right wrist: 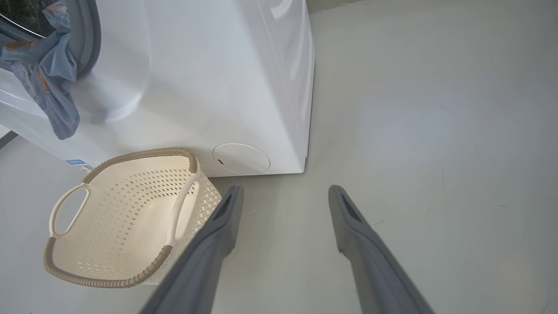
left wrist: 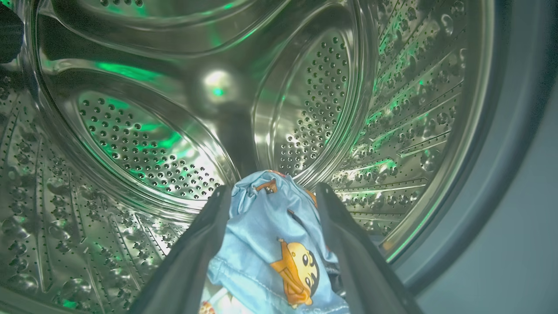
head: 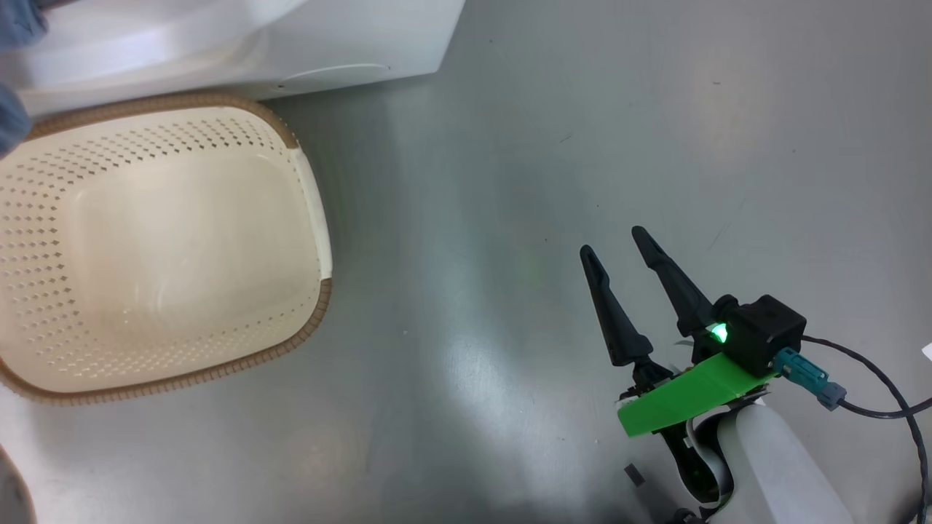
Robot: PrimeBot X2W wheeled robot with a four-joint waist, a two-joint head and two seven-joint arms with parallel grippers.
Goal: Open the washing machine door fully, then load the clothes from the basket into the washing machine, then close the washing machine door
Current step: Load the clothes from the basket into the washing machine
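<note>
My left gripper (left wrist: 270, 192) is inside the washing machine's steel drum (left wrist: 144, 144), fingers spread wide. A light-blue piece of the clothes (left wrist: 279, 244) with orange-brown cartoon figures lies bunched between them. In the right wrist view, blue clothes (right wrist: 52, 74) hang out of the washing machine (right wrist: 209, 87) over its grey ring (right wrist: 89, 35). The cream basket (head: 182, 240) stands on the floor against the machine (head: 291, 36) with nothing in it, and it shows again as the basket (right wrist: 130, 209) at lower left. My right gripper (head: 614, 241) hangs open over bare floor, right of the basket. The washing machine door is out of view.
Grey floor (head: 510, 182) stretches right of the machine and basket, around the right gripper (right wrist: 285, 189). A black cable (head: 888, 393) trails from the right wrist. A round white service flap (right wrist: 241, 158) sits low on the machine's front. A blue cloth edge (head: 11, 116) shows at the head view's left border.
</note>
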